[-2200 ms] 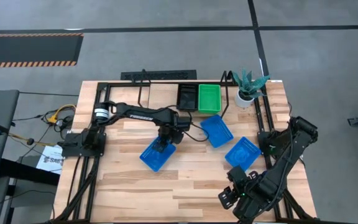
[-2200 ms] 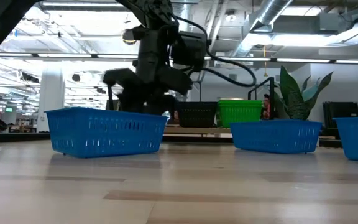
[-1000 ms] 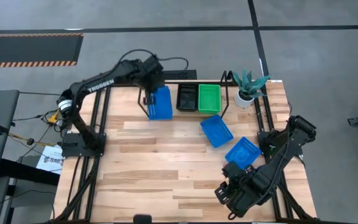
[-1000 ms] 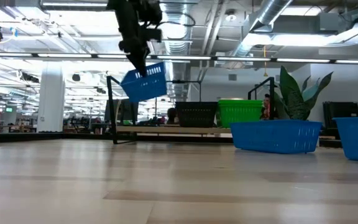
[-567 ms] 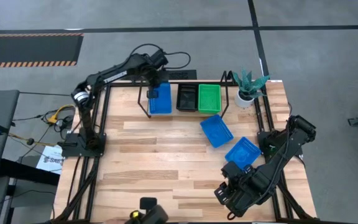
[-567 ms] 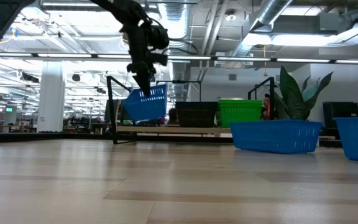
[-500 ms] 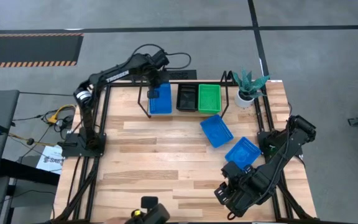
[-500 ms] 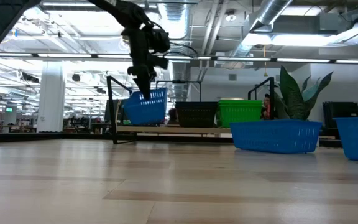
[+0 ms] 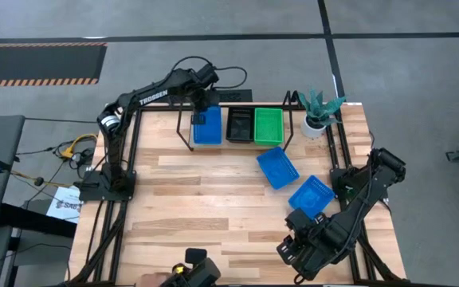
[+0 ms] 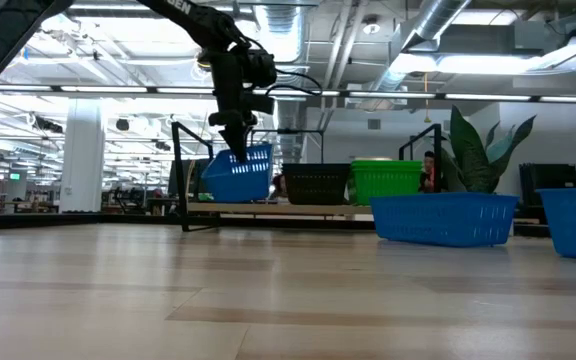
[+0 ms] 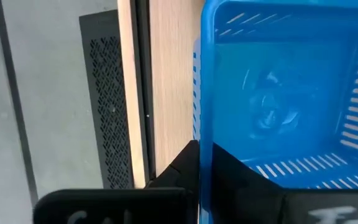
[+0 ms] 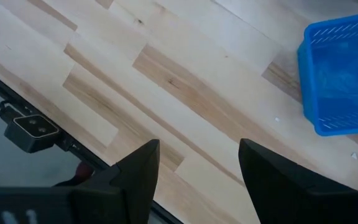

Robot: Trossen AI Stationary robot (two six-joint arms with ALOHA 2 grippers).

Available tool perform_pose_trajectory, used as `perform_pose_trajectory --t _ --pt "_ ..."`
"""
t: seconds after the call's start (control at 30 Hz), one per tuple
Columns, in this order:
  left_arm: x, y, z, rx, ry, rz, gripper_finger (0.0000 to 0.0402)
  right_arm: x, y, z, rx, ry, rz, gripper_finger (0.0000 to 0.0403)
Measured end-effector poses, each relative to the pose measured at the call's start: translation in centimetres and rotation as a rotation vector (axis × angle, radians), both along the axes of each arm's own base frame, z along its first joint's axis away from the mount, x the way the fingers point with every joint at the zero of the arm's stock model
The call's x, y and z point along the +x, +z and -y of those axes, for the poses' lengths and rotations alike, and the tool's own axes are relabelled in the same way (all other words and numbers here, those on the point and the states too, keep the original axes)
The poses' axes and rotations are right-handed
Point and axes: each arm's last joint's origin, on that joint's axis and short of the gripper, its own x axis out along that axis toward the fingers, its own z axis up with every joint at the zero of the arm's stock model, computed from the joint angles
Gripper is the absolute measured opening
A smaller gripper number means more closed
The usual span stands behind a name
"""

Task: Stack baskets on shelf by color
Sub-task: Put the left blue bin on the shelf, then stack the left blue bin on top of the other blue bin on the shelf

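The right gripper waits at the near table edge with its fingers apart, two loose blue perforated plastic baskets lying beyond it. Farther back, the left gripper is clamped on the rim of a third blue basket, holding it tilted over the low black wire shelf, with a black basket and a bright green basket just beside it on that shelf.

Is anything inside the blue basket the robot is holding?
Empty: the left wrist view shows the blue basket's bare bottom, left pincer pinching its wall.

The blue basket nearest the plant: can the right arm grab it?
Probably yes. That blue basket lies open on the table with nothing on it, and the right pincer is open and empty nearby.
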Motion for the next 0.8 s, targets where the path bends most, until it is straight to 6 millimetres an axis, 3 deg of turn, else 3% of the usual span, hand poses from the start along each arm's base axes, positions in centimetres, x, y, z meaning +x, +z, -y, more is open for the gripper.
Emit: perform_pose_trajectory --t 0.37,0.6,0.7,0.8 --pt "0.4 0.5 -0.1 0.111 0.047 -0.004 0.0142 -0.2 0.0 -0.2 0.01 -0.013 0.004 0.0245" --pt "0.1 4.9 3.6 0.156 0.069 0.116 0.0192 -0.2 0.0 -0.2 0.005 -0.008 0.001 0.0245" --pt "-0.3 7.3 5.7 0.049 0.122 0.286 0.0194 -0.3 0.0 -0.3 0.003 -0.004 -0.003 0.0245" --pt "0.1 9.2 8.1 -0.243 0.108 0.502 0.0191 -0.5 -0.1 -0.2 -0.01 -0.006 -0.015 0.0245"
